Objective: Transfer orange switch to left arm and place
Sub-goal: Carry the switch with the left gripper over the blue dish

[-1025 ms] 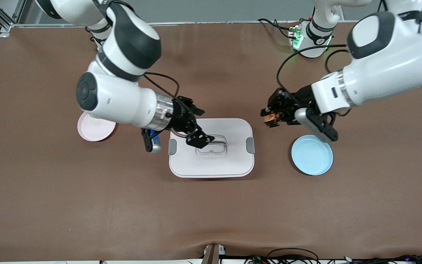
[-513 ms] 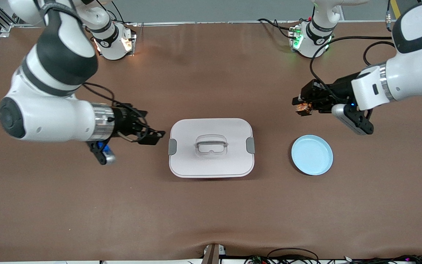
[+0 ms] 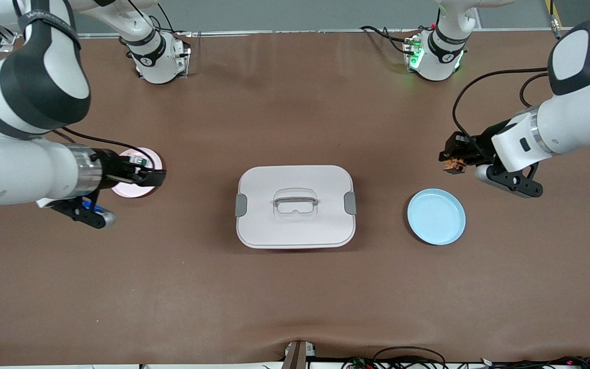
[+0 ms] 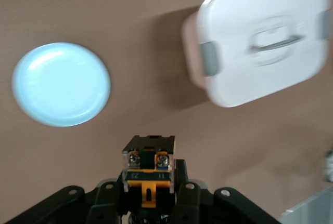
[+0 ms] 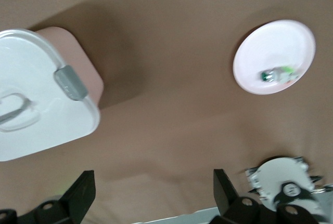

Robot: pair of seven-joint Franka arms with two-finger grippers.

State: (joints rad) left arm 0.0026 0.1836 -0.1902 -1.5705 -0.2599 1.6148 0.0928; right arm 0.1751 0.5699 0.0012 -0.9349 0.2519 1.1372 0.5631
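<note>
**Orange switch clamped in my left jaws, up over the worktop off the box's end**

My left gripper (image 3: 451, 165) has its jaws clamped on the orange switch (image 4: 148, 169). In my left wrist view the switch sits right between the fingers (image 4: 106, 195), its orange-and-black body poking out past their tips with two small screws showing on its face. I hold it in the air over bare worktop (image 3: 295, 297), off the end of the box (image 3: 295, 206) that faces my left arm's base, well apart from the box itself. The blue plate (image 3: 436, 216) lies on the worktop farther off that end of the box than the spot under my left gripper, a little nearer the front camera than that spot.

My right gripper (image 3: 152, 177) has its jaws wide apart and holds nothing. It hangs off the box's other end, toward my right arm's base, over the edge of the pink plate (image 5: 274, 56). A small clear part with a green cap (image 5: 276, 74) lies on that plate.

The box stands in the middle of the worktop, lid on, grey clips (image 3: 241, 205) at both ends, clear handle (image 3: 295, 201) in the lid. Neither gripper touches it.
</note>
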